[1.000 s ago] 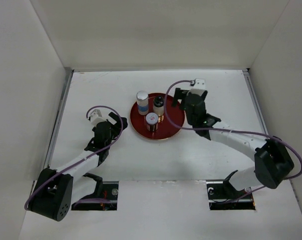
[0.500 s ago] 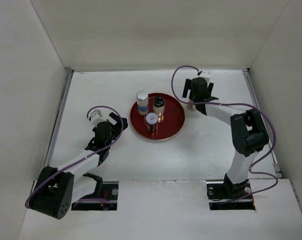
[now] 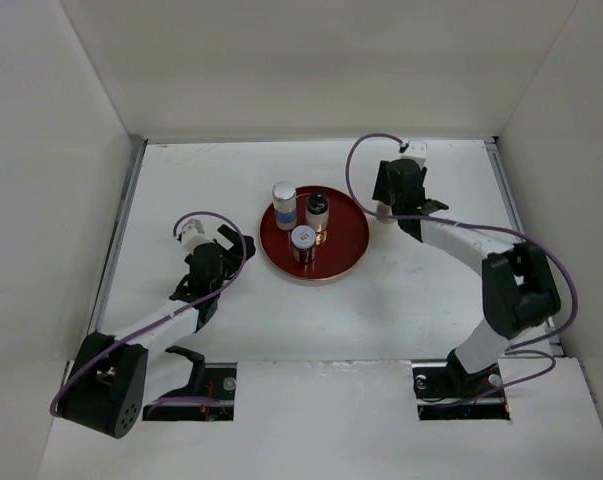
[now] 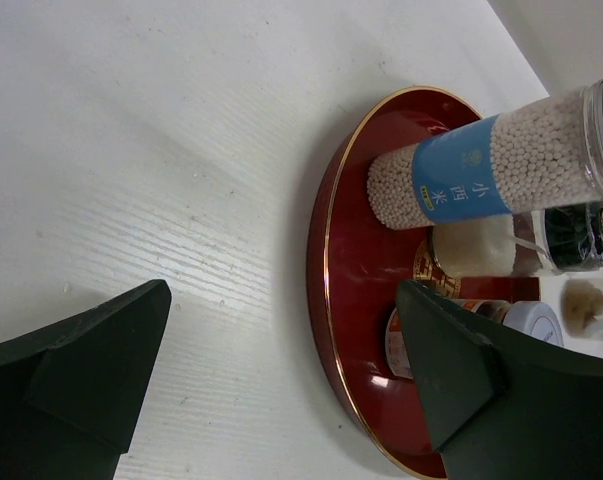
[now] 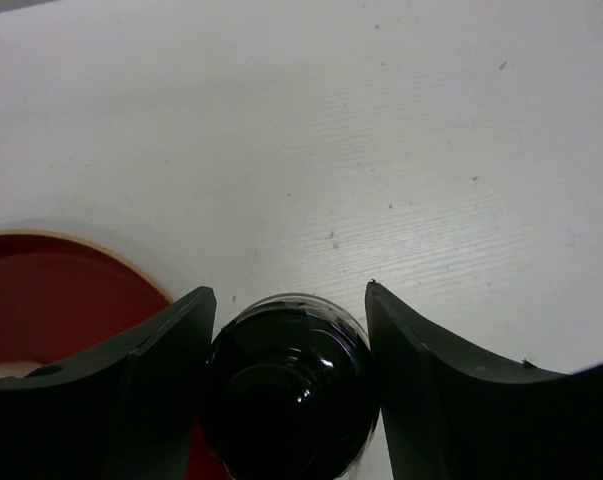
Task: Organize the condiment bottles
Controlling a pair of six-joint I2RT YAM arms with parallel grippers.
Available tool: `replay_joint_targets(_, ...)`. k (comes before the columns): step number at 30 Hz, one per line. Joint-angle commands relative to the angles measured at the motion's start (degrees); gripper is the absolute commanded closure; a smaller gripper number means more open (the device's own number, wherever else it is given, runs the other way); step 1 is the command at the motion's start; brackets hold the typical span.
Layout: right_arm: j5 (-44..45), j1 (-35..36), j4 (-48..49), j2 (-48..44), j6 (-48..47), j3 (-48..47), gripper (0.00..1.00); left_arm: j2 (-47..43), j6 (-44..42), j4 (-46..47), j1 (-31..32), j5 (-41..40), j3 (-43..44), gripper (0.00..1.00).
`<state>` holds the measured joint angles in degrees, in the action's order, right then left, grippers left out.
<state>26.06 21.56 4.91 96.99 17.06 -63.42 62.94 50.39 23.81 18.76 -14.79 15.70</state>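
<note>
On the red plate [image 3: 343,243] stand three condiment bottles: a pale-capped one with a blue band [image 3: 284,203], a black-capped one [image 3: 318,209] and a white-lidded one [image 3: 303,240]. Just right of the plate, my right gripper [image 3: 385,207] covers another bottle. The right wrist view shows it as a dark glossy bottle [image 5: 289,390] filling the gap of the right gripper [image 5: 289,292], both fingers against its sides. My left gripper [image 3: 216,242] rests left of the plate. In its wrist view the left gripper [image 4: 281,300] stands open and holds nothing, facing the blue-band bottle [image 4: 451,180].
White walls close the table on the left, back and right. The plate's rim [image 5: 51,290] lies close to the left of the dark bottle. In the left wrist view the plate's gold-edged rim [image 4: 326,250] is a short way ahead of the fingers.
My right gripper has moved right, off the plate's right edge, and its fingers have narrowed onto the dark bottle. The left arm and the three bottles on the plate have not moved.
</note>
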Motion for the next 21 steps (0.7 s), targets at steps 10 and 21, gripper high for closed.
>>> replay_joint_targets(10, 3.7, 12.9, 0.2, -8.1, 0.5, 0.0, 0.40, -1.3, -0.2, 2.4, -0.1, -0.5, -0.2, 0.00)
replay_joint_targets(21, 4.5, 19.3, 5.5, 1.7, 5.8, 2.0, 0.25, -2.1, -0.3, 2.3, -0.3, -0.4, -0.3, 0.00)
